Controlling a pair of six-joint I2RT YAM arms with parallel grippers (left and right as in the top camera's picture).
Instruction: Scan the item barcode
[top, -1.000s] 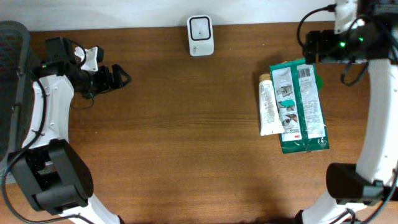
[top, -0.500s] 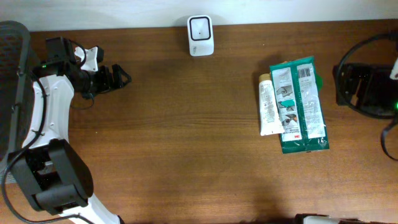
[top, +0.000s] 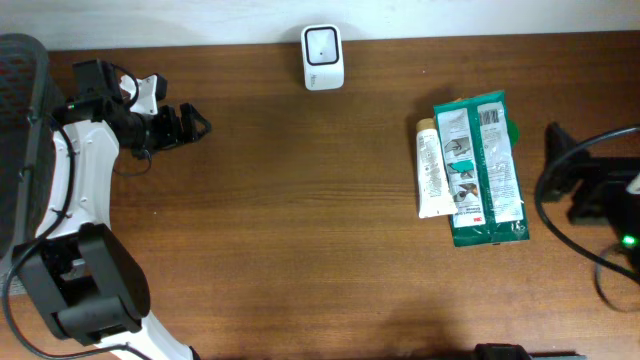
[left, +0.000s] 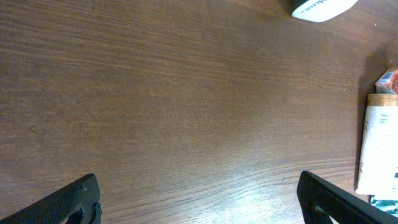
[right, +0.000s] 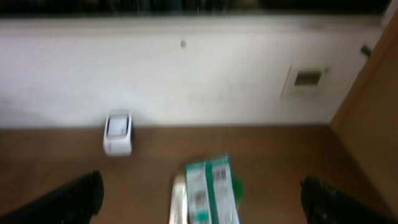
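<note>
Glossy green pouch against a slim white tube on grained wood — both jaws wide apart

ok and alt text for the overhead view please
A green packet and a white tube lie side by side at the right of a wooden table, with a small white scanner at the far edge. The left gripper sits open and empty at the left; the right arm is at the right edge.
</note>
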